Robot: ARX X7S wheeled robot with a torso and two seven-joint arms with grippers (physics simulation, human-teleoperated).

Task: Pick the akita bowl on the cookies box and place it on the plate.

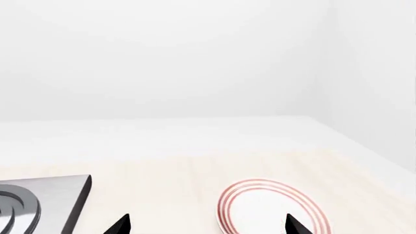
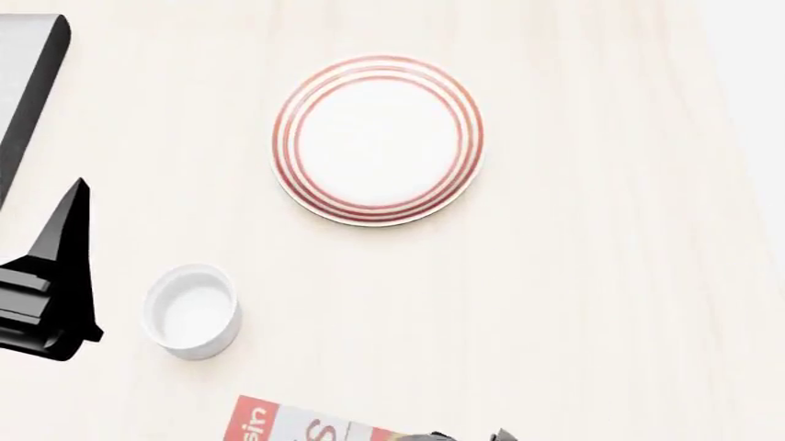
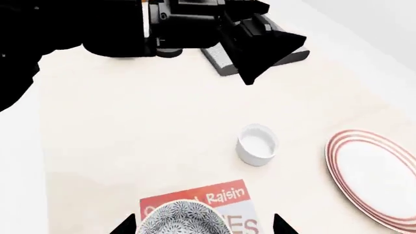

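Note:
The akita bowl [image 3: 183, 219], speckled black and white, sits on the red-and-white cookies box [image 3: 224, 199]. My right gripper [image 3: 204, 227] is open, one fingertip on each side of the bowl and neither touching it. In the head view only a corner of the cookies box [image 2: 289, 424] shows at the bottom edge, with a bit of the bowl's rim. The plate [image 2: 378, 138], white with red rings, lies empty farther along the table. My left gripper [image 1: 208, 229] is open and empty, low over the table with the plate [image 1: 273, 207] just ahead of it.
A small plain white cup [image 2: 193, 310] stands between the box and the plate, close to my left arm's finger [image 2: 68, 239]. A grey stove [image 1: 46, 200] occupies the table's far left. The left arm [image 3: 195, 24] fills the top of the right wrist view.

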